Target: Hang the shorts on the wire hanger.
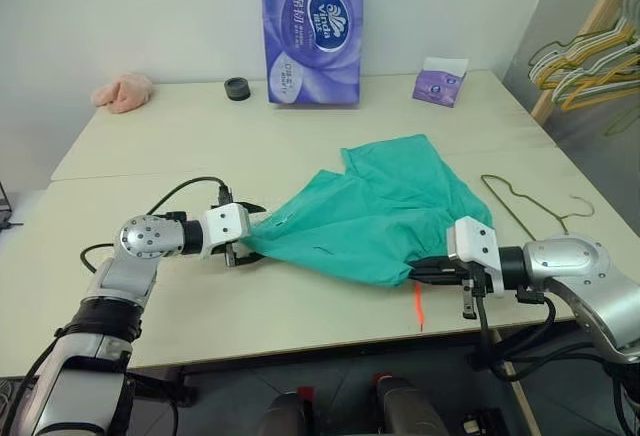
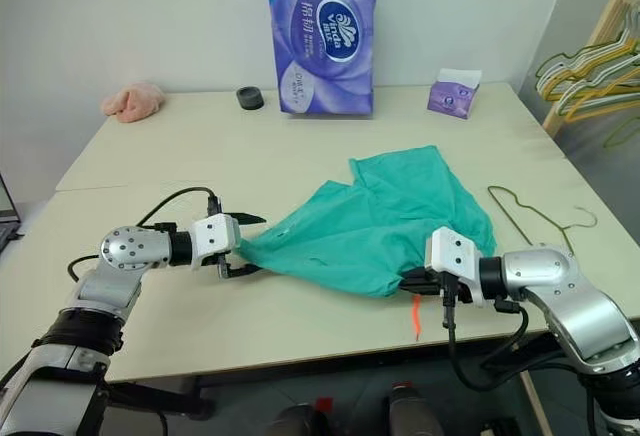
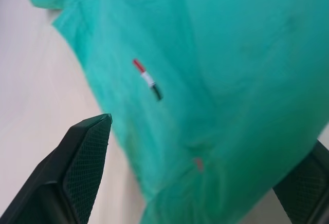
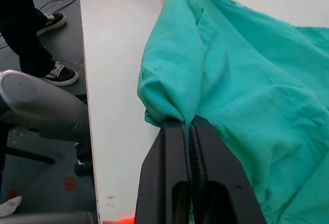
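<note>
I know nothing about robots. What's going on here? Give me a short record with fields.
Garment: teal shorts spread on the table, orange drawstring lying just short of the near edge
Right end effector: shut on a fold of the shorts
Left end effector: open, fingers either side of the shorts' other edge
Wire hanger: flat on the table, right of the shorts, not held
Also there: tissue pack, pink cloth

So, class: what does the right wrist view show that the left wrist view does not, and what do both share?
The right wrist view has the right gripper shut on a fold of the shorts, plus the table edge and a person's sneakers on the floor. The left wrist view has the left gripper open around the shorts' edge, and a small striped tag. Both show the teal shorts on the pale table.
</note>
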